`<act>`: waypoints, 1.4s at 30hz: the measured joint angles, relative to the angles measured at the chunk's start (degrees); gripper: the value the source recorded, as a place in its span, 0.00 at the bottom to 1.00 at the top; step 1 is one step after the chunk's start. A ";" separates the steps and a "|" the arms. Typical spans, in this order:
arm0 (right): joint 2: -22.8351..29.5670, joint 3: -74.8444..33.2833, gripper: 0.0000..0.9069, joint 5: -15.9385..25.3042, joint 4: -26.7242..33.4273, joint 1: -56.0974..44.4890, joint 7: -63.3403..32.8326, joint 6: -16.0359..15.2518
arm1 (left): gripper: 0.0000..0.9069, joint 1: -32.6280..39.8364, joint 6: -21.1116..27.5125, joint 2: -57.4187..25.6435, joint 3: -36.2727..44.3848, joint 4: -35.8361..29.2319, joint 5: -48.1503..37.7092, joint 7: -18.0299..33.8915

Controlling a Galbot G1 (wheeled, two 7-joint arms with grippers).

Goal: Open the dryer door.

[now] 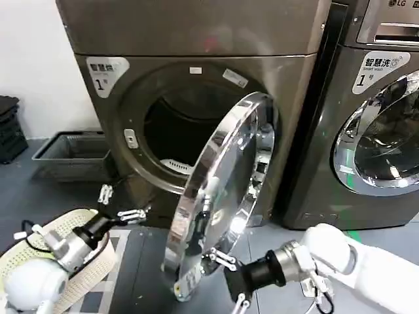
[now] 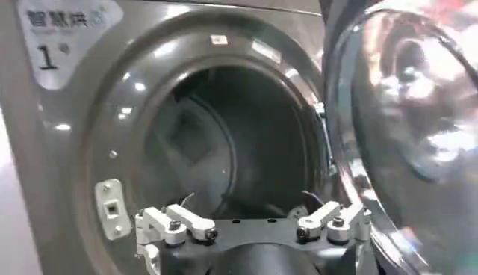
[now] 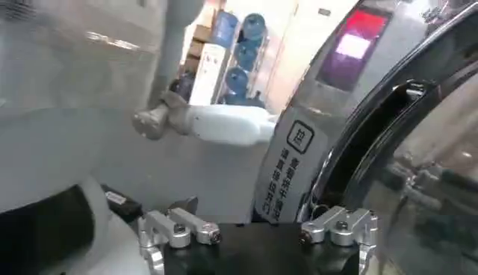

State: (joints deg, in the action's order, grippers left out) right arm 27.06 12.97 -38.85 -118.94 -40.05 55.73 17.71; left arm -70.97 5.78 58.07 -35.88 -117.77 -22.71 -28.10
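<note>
While we look down from the head camera, these are the facts we can read off.

Dryer door: the dryer door (image 1: 219, 196) stands swung well out from the bronze-brown dryer (image 1: 196, 26), hinged on its right side, its wide chrome rim turned toward us and tilted so the lower edge sits nearest the floor. From the left wrist camera we see the same door (image 2: 407, 112) beside the opening, its shiny face full of reflections.

Drum opening: the drum opening (image 1: 180, 134) is uncovered, dark inside, ringed by a grey collar; the left wrist camera looks straight into it (image 2: 224, 142). A small latch plate (image 2: 110, 209) sits on the collar's left side.

Right gripper: our right gripper (image 1: 226, 284) is low, just beside the door's bottom rim, with one finger close to or touching the chrome; its fingers are spread and grasp nothing. From its own wrist camera the two fingers (image 3: 179, 228) stand wide apart with the door's dark edge near one of them.

Left gripper: our left gripper (image 1: 121, 206) hovers in front of the dryer's lower left, apart from the door, fingers spread and empty. Its wrist camera shows the fingers (image 2: 175, 223) parted before the drum opening.

Nearby: a second machine (image 1: 376, 131) with an LG logo stands to the right, a grey tray (image 1: 72, 154) lies on the floor at left, and a pale basket (image 1: 85, 219) sits under the left arm.
</note>
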 joint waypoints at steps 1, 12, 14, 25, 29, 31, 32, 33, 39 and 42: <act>-0.30 -1.63 1.00 -0.02 -0.06 -1.55 0.59 0.20 | 1.00 0.20 -0.03 -0.10 0.49 0.03 0.01 -0.02; -2.53 -21.65 1.00 -0.04 0.14 -19.94 3.99 2.65 | 1.00 1.62 -0.45 -1.37 5.29 -0.54 0.36 -0.52; -2.62 -24.83 1.00 0.00 0.24 -22.97 4.16 3.02 | 1.00 1.74 -0.53 -1.55 5.93 -0.81 0.43 -0.66; -1.09 -44.58 1.00 -2.14 1.80 -38.17 3.65 4.06 | 1.00 2.40 -0.89 -1.87 9.16 -2.16 0.96 -1.06; 0.20 -49.70 1.00 -2.27 3.15 -41.64 3.52 4.81 | 1.00 2.96 -1.03 -2.02 10.79 -2.34 1.47 -1.21; 0.87 -51.80 1.00 -2.27 4.04 -43.10 3.44 5.17 | 1.00 3.37 -1.09 -2.08 11.75 -2.35 1.72 -1.24; 1.18 -52.66 1.00 -2.27 4.43 -43.75 3.39 5.38 | 1.00 3.57 -1.10 -2.09 12.22 -2.34 1.81 -1.25; 1.46 -53.57 1.00 -2.26 4.85 -44.41 3.38 5.61 | 1.00 3.85 -1.10 -2.08 12.87 -2.31 1.91 -1.26; 3.36 -58.29 1.00 -2.10 7.30 -48.46 3.54 7.98 | 1.00 5.46 -1.10 -1.58 16.09 -1.86 2.31 -1.26; 4.53 -61.18 1.00 -1.96 8.83 -50.91 3.55 9.50 | 1.00 6.42 -1.10 -1.39 17.71 -1.32 2.55 -1.25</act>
State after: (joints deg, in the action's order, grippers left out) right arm 31.59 -48.21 -40.81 -110.11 -90.96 59.28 27.21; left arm -64.54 4.68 56.68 -18.17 -119.10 -20.16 -29.35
